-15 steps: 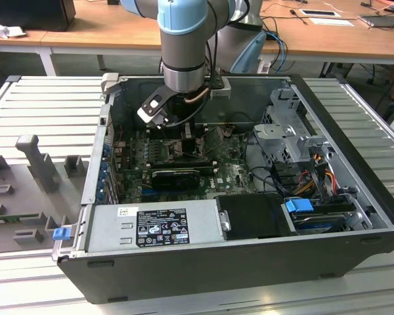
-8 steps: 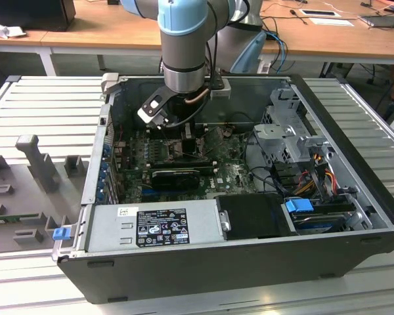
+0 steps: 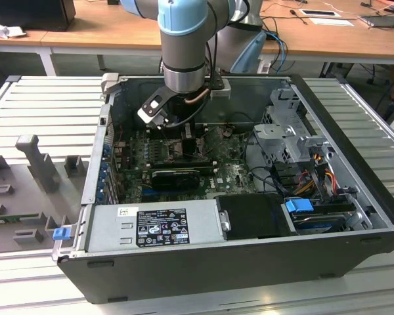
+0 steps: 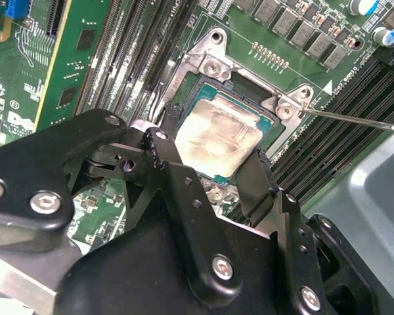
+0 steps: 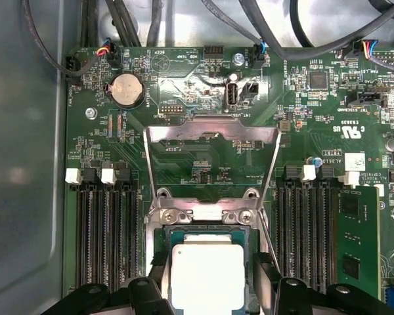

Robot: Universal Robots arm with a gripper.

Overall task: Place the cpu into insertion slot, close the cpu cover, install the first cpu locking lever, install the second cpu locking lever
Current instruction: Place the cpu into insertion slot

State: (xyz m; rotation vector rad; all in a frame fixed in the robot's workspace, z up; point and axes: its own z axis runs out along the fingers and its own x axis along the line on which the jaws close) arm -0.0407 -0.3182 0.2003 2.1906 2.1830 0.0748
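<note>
Inside the computer case (image 3: 217,275), at 12 o'clock from the black graphics card (image 3: 177,176) in the exterior view, the gripper (image 4: 209,164) points straight down at the motherboard (image 5: 184,72). Its jaws stand wide open, at two opposite edges of the cpu (image 5: 207,279), which lies flat and square in the insertion slot (image 4: 196,92). The cpu cover (image 5: 184,134) is swung up and back, so the socket is open from above. One locking lever (image 4: 354,120) juts aside, apparently unlatched.

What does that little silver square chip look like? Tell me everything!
The cpu is a small flat square: dull silver metal top, smudged, with a green edge underneath. It lies flat in the insertion slot, with the cpu cover swung open beyond it. The tool straddles it; it isn't gripping.
</note>
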